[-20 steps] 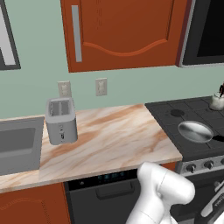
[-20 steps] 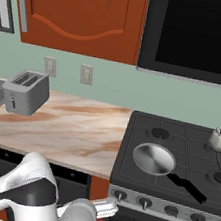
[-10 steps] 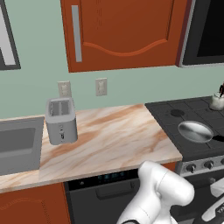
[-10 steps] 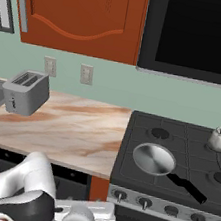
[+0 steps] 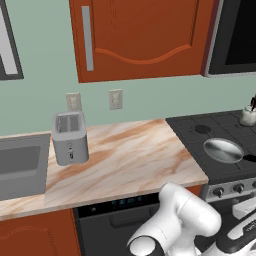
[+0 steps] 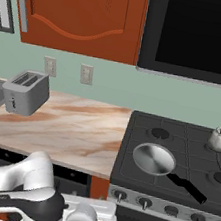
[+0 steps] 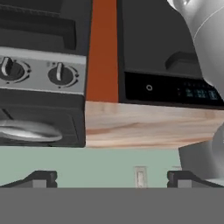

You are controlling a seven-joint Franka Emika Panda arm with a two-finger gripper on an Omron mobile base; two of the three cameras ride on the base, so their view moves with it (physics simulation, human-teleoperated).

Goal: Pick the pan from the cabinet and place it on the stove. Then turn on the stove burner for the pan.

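The silver-grey pan [image 5: 222,150] [image 6: 153,158] sits on the front left burner of the black stove [image 5: 200,129] [image 6: 193,146], its dark handle pointing to the front right. The red-brown cabinet [image 5: 140,35] [image 6: 82,12] hangs above the counter with its door shut. My gripper [image 7: 112,181] is open and holds nothing, low in front of the stove's front edge. The hand view is upside down: two stove knobs [image 7: 61,74] lie ahead, and the pan [image 7: 26,130] shows beyond them.
A toaster [image 5: 70,137] [image 6: 27,91] stands on the marble counter [image 5: 130,160], with a grey sink [image 5: 20,167] at the left. A white kettle [image 6: 219,140] rests on the stove's back right burner. A dishwasher panel [image 7: 170,89] lies beside the knobs.
The arm's links have shifted slightly, low in front of the counter. The pan, the kettle and the toaster stay where they were.
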